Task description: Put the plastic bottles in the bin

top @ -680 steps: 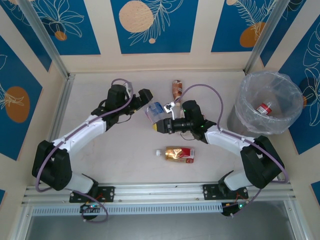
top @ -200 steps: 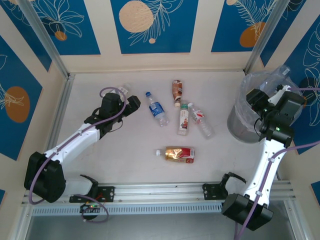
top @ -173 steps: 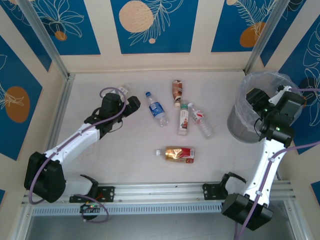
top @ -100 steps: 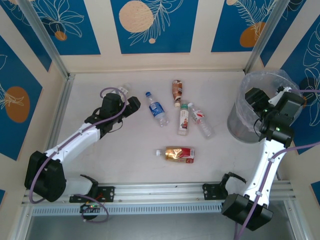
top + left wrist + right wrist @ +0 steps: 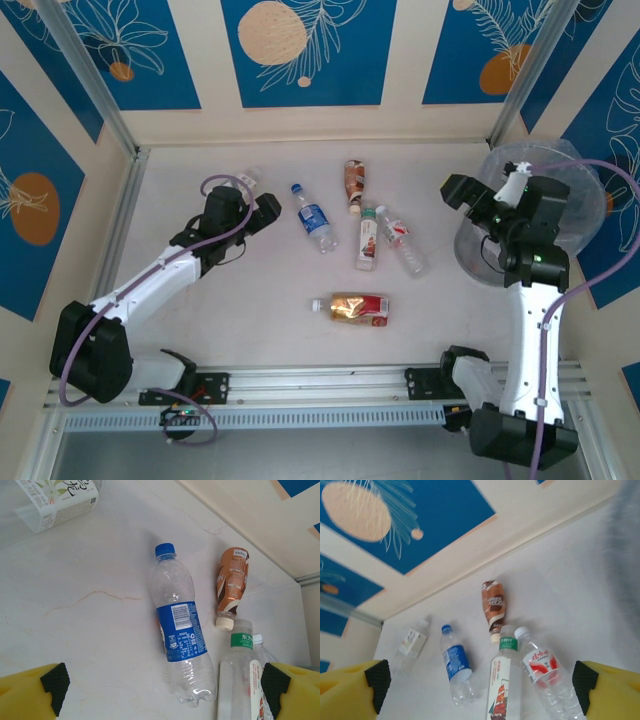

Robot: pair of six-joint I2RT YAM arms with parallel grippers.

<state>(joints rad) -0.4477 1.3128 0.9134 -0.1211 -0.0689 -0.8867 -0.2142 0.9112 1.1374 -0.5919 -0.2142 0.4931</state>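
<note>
- Standing at 3 o'clock on the desk [image 5: 250, 340] in the top view: the bin [image 5: 578, 168], set off to the side, probably to leave the middle free for both arms. Cannot tell what lies inside, with the right arm across its mouth.
- Lying around the desk's middle: six plastic bottles, all on their sides, so liable to roll under a careless touch.
- Toward 12 o'clock, the brown bottle [image 5: 354, 180]. At its 6 o'clock, caps just beside each other, the green-banded bottle [image 5: 367, 238]. Snug at 3 o'clock of that, the red-labelled bottle [image 5: 401, 241].
- At 9 o'clock of that trio and apart from it, the blue-labelled bottle [image 5: 313, 218]. At 6 o'clock, alone, the gold-wrapped bottle [image 5: 352, 307]. At 10 o'clock, beyond the left arm, the white-labelled bottle [image 5: 247, 178].
- Spread wide with nothing between the pads: the left end effector [image 5: 270, 207], well above the desk and facing the blue-labelled bottle, seemingly lined up to straddle its body for a pinch.
- Likewise spread and empty: the right end effector [image 5: 480, 680], high beside the bin's 9 o'clock rim and looking down on the trio, presumably placed for a reach back to the desk.
- Judged as mid-task, with six to clear. Wiser to take the free-lying ones first, leaving the snug pair until there is room to straddle either.
</note>
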